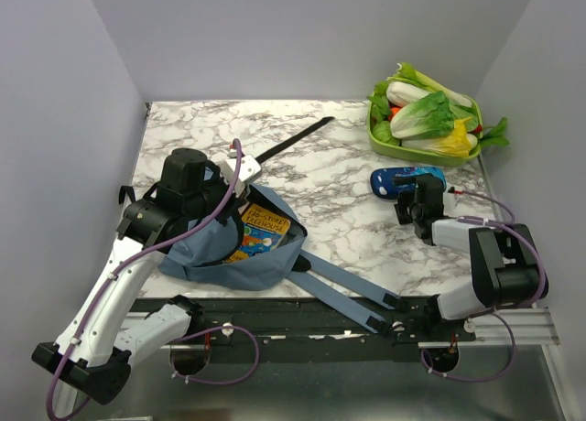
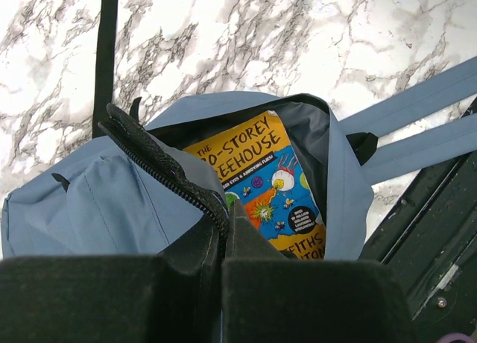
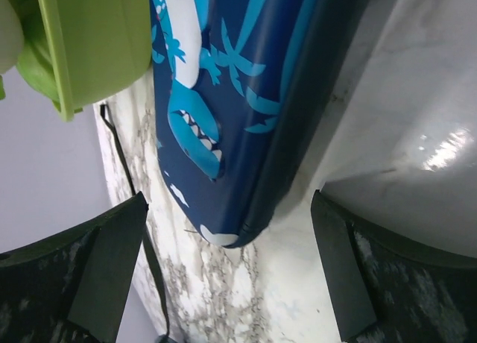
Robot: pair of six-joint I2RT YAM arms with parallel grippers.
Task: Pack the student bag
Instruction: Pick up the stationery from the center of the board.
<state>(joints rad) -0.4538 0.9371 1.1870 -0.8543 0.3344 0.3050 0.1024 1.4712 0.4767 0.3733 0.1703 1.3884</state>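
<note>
The student bag (image 1: pixel 206 252) is a dusty-blue backpack lying at the near left, its mouth open. A yellow and blue book (image 1: pixel 261 231) sits inside it, also seen in the left wrist view (image 2: pixel 272 175). My left gripper (image 2: pixel 223 220) is shut on the bag's black zipper edge (image 2: pixel 160 168) and holds the opening up. A dark blue pencil case with a dinosaur print (image 1: pixel 407 179) lies at the right. My right gripper (image 1: pixel 412 204) is open just short of it. In the right wrist view the case's end (image 3: pixel 238 97) lies between the spread fingers (image 3: pixel 112 261), untouched.
A green tray (image 1: pixel 377 139) of toy vegetables stands at the back right, close behind the pencil case. The bag's two shoulder straps (image 1: pixel 352 288) trail toward the near edge. A long black strap (image 1: pixel 293 139) runs toward the back.
</note>
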